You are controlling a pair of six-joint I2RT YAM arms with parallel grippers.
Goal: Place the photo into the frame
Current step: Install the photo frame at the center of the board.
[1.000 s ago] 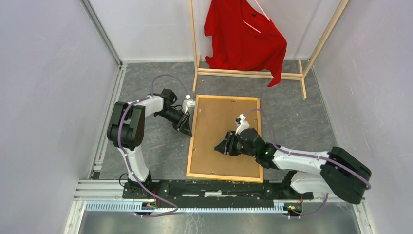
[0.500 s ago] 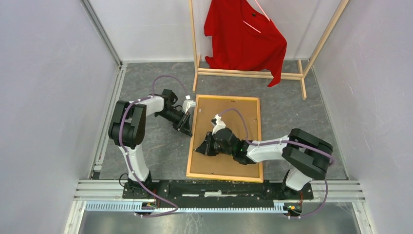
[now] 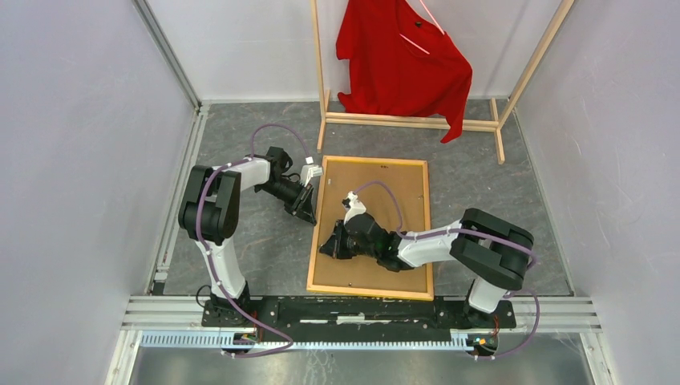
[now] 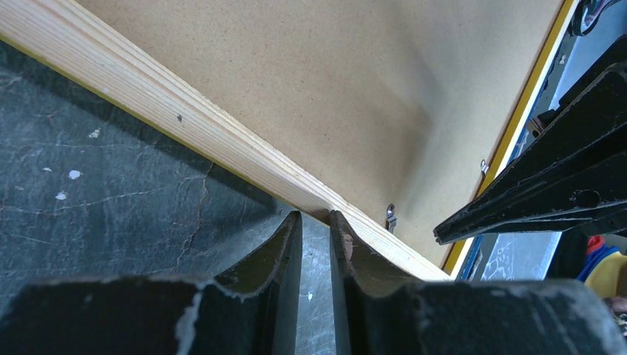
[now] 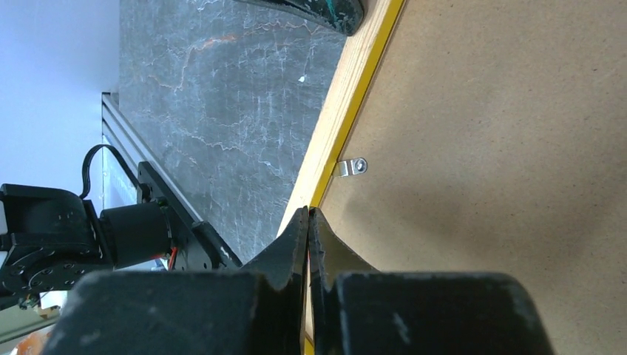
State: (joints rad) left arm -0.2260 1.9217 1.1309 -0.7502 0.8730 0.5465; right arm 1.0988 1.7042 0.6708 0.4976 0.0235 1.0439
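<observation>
The frame [image 3: 369,290] lies face down on the grey table, its light wood back up and a yellow edge showing. A brown backing board [image 3: 377,192] fills it. The photo is hidden. My left gripper [image 3: 309,210] sits at the frame's left rail, and in the left wrist view its fingertips [image 4: 316,214] stand a narrow gap apart, pinching the rail's outer edge [image 4: 222,140]. My right gripper [image 3: 325,247] rests low on the board by the left rail. It is shut, tips [image 5: 308,211] at the inner yellow edge just below a small metal tab [image 5: 353,167].
A wooden clothes rack [image 3: 409,122] with a red shirt [image 3: 405,60] stands at the back, just beyond the frame's far edge. Grey walls close in on both sides. A metal rail [image 3: 361,309] carrying the arm bases runs along the near edge.
My right arm has swept left across the backing board to the frame's left rail, and its jaws have closed. The left arm and the frame have not moved.
</observation>
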